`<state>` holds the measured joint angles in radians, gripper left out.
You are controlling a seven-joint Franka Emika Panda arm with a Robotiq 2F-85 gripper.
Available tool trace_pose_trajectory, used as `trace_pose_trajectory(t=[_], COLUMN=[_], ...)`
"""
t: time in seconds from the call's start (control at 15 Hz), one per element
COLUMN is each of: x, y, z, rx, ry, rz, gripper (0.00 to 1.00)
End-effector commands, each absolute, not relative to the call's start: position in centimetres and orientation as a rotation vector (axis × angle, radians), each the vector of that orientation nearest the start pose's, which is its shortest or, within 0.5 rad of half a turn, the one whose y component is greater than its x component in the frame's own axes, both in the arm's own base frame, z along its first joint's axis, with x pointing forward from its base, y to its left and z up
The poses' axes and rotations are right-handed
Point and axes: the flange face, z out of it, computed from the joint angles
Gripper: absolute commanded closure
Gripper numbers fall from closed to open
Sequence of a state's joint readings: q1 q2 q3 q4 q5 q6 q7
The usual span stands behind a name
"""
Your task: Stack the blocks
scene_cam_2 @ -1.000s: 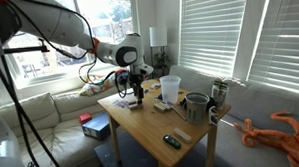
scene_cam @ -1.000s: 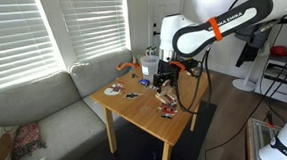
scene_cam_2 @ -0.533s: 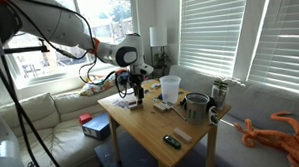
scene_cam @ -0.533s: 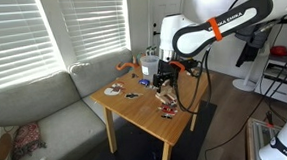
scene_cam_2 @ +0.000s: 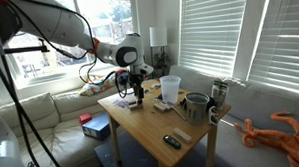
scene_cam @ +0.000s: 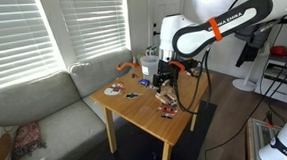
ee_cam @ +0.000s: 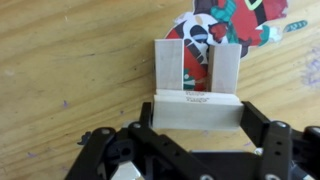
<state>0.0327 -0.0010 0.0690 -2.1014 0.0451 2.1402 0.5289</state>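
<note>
**Holding a third block over the pair, with nothing moved in the last second**

Filling the middle of both exterior views, the wooden table (scene_cam: 145, 108) carries the work, and the arm (scene_cam: 215, 27) bends down to its far part. The gripper (scene_cam: 164, 81) sits low over the tabletop. Its pose matches the pictures from a second ago, so the arm appears paused rather than travelling.

In the wrist view the gripper (ee_cam: 198, 120) is closed on the crosswise block (ee_cam: 197, 110), one finger at each end. Just beyond it the first lower block (ee_cam: 167, 65) and the second lower block (ee_cam: 225, 68) lie side by side with a narrow gap. A colourful printed cutout (ee_cam: 225, 20) lies behind them.

I cannot tell whether the held block already rests on the pair. I judge this to be the placing step. The stillness suggests alignment is being checked before release.
</note>
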Motion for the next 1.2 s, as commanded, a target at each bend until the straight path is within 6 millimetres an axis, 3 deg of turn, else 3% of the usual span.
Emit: trace_pose_trajectory(t=[0.0,1.0,1.13], x=[55.03,55.11,55.13], y=[6.21,6.17,6.15], z=[42.35,41.56,41.56], rx=[-3.014,-3.016,-3.017], ry=[0.698,0.694,0.695], rz=[-0.043,-0.014,-0.013], gripper=[0.00,0.00,0.05])
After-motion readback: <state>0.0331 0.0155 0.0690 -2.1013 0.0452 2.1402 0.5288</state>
